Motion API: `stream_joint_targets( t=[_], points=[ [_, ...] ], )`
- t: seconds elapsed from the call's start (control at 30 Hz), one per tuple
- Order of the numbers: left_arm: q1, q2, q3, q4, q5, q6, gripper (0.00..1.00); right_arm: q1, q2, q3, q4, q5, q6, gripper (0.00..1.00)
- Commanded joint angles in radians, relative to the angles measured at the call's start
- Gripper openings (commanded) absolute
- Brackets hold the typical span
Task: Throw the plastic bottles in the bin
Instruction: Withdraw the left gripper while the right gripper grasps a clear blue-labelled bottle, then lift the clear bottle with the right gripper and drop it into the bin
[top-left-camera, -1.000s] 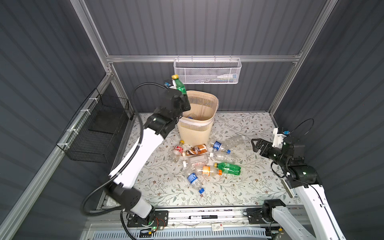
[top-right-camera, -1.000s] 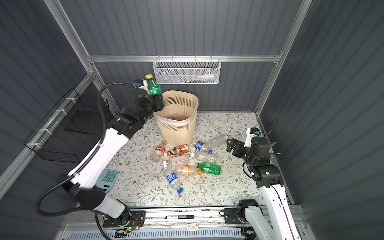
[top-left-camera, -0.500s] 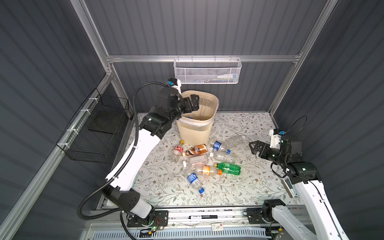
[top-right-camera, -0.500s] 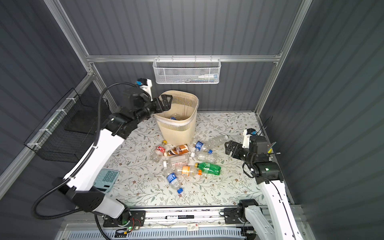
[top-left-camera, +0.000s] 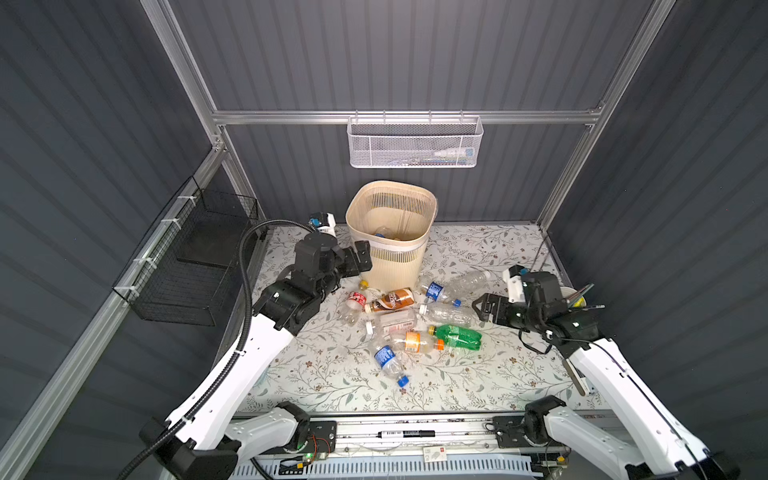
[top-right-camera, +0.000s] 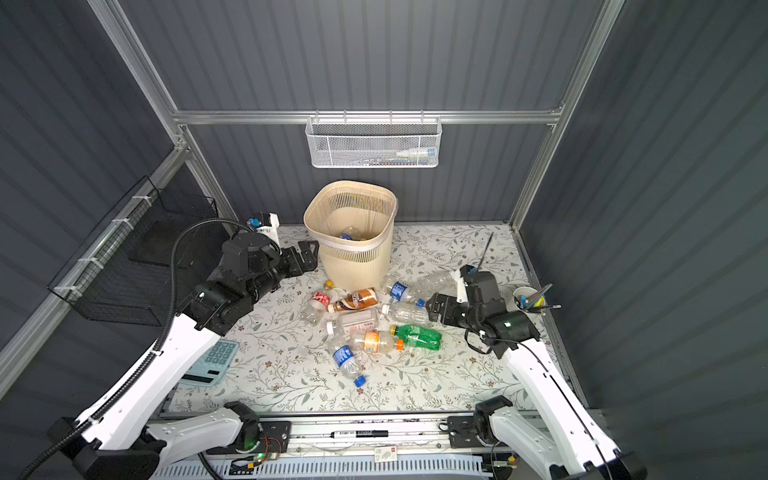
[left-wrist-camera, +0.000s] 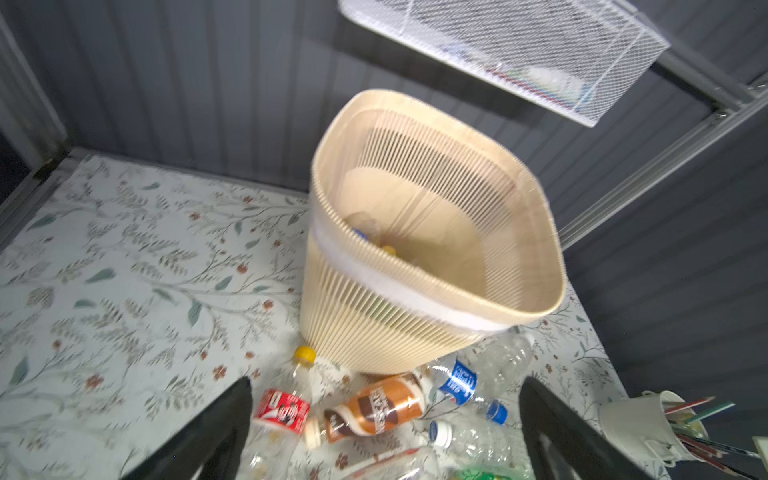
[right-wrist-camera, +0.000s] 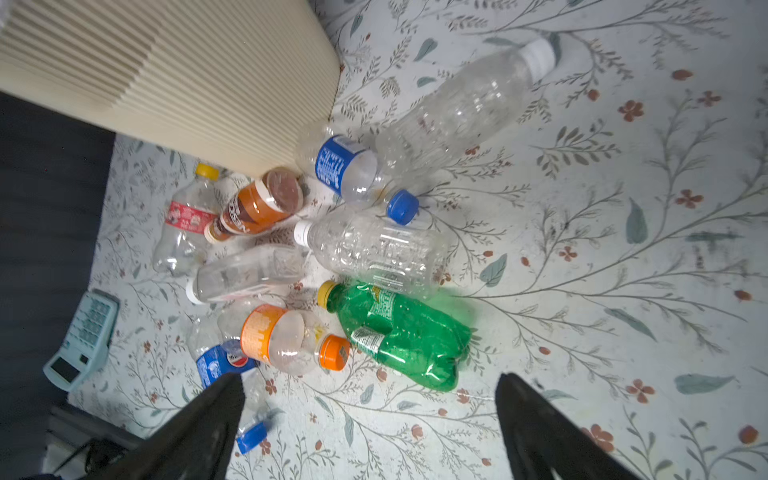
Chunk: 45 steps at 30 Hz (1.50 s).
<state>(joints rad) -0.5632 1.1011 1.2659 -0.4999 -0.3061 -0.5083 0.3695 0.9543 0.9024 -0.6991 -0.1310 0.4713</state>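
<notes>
We're seeing a beige slatted bin, a green bottle, an orange-labelled bottle, a brown-labelled bottle, and a pale tablecloth printed with leafy twigs and little red flowers.

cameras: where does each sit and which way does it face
Top views: high over arm bases, looking down at bin and bottles; both arms show.
Left wrist: behind the left hand, facing the bin's mouth; open fingers show.
Right wrist: behind the right hand, facing bottles; open fingers show.
Wrist views share the brown bottle.
</notes>
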Motion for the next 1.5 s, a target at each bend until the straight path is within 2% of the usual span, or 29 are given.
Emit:
stream_joint_targets(
  t=[0.0,0.17,0.3,0.47,0.67,0.9,1.17,1.37,1.47],
  points=[
    [0.001,-0.096,-0.077,-0.058,-0.086,-0.078,1.0,0.142,0.08,0.052,-0.025,0.104,0.019,0.95],
    [0.001,-0.145,-0.176,-0.18,-0.157,-0.168,1.0,0.384,0.292,0.179,-0.027,0.141,0.108,0.92],
    [0.002,-0.162,-0.243,-0.254,-0.195,-0.229,1.0,0.57,0.496,0.326,-0.036,0.143,0.119,0.89],
    [0.005,-0.221,-0.351,-0.305,-0.226,-0.315,1.0,0.693,0.722,0.511,-0.128,0.139,0.073,0.86],
    [0.008,-0.318,-0.465,-0.401,-0.248,-0.402,1.0,0.737,0.878,0.617,-0.178,0.078,0.025,0.79],
    [0.008,-0.411,-0.544,-0.496,-0.222,-0.495,1.0,0.747,1.005,0.699,-0.225,0.021,-0.009,0.74],
    [0.008,-0.447,-0.544,-0.57,-0.223,-0.5,1.0,0.746,1.114,0.77,-0.25,0.002,-0.025,0.74],
    [0.008,-0.44,-0.541,-0.576,-0.219,-0.488,1.0,0.745,1.203,0.82,-0.269,-0.012,-0.039,0.75],
    [0.008,-0.434,-0.542,-0.574,-0.219,-0.487,1.0,0.746,1.229,0.842,-0.282,-0.021,-0.047,0.73]
  ],
)
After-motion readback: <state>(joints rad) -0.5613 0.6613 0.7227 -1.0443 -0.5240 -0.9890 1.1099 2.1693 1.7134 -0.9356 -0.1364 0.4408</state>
